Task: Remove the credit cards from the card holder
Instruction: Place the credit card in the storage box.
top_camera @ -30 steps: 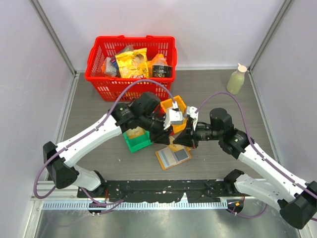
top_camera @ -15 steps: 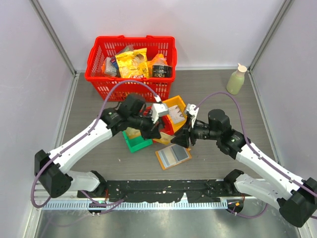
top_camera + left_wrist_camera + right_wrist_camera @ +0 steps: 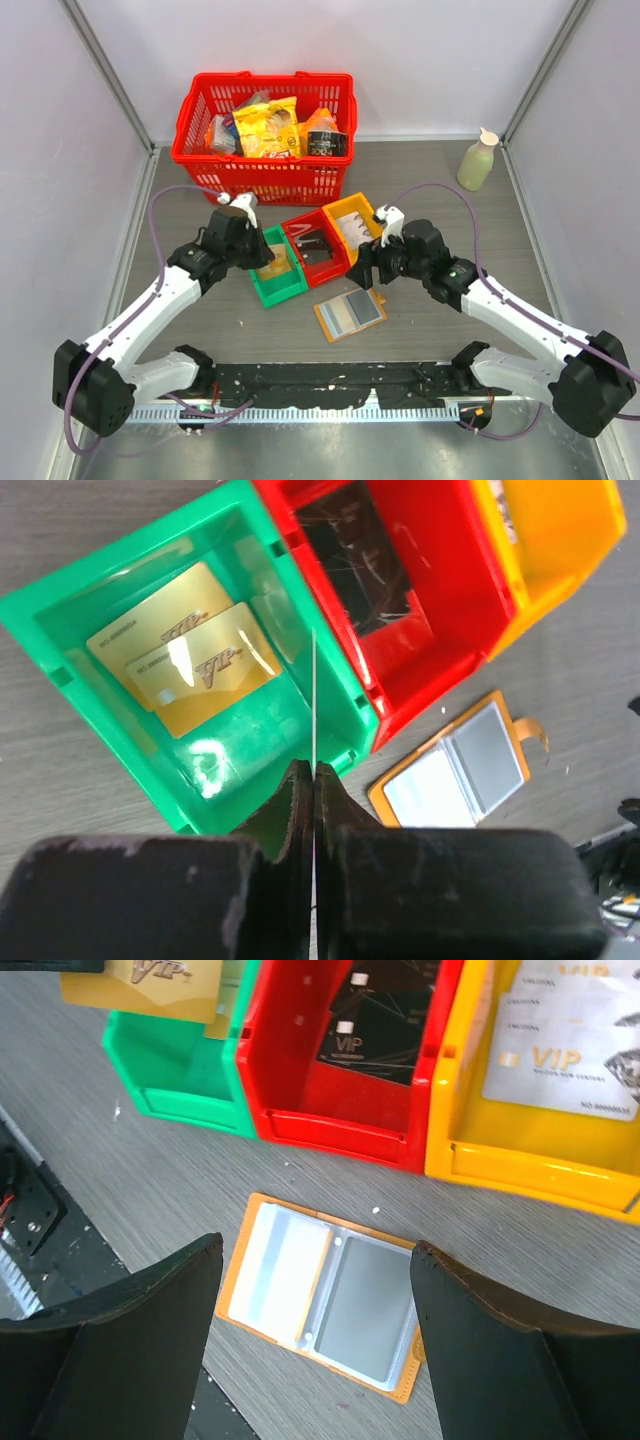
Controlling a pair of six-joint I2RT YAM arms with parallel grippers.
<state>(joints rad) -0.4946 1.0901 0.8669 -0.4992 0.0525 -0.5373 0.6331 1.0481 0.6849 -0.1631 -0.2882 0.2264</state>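
Card holder (image 3: 350, 315): flat tan-orange folder, lying open and face up on the table (image 3: 450, 200), near the front edge at roughly 6 o'clock from the row of bins; two bluish-grey clear sleeves side by side, the one paler than the other, and whether either holds a card cannot be told; small tab on one short edge. Credit cards: two gold ones (image 3: 180, 650) overlapping on the floor of the green bin (image 3: 262, 290); dark ones (image 3: 380, 1025) in the red bin (image 3: 335, 268); silver-white ones (image 3: 560, 1055) in the yellow-orange bin (image 3: 335, 212). One further gold card (image 3: 150, 975) is off the table, seen edge-on as a thin line in the left wrist view, above the green bin. Left gripper (image 3: 313, 775): fingers pressed together on that gold card, poised over the green bin at about 10 o'clock from the holder. Right gripper (image 3: 315, 1252): jaws spread wide, nothing between them, above the holder's 12 o'clock edge and clear of it, just short of the yellow-orange bin. The three bins touch in a slanted row, green at 8 o'clock, yellow-orange at 2 o'clock. Red basket (image 3: 200, 150) of packaged goods: 12 o'clock, at the table's rear. Pale bottle (image 3: 478, 160): upright, 2 o'clock, well apart.
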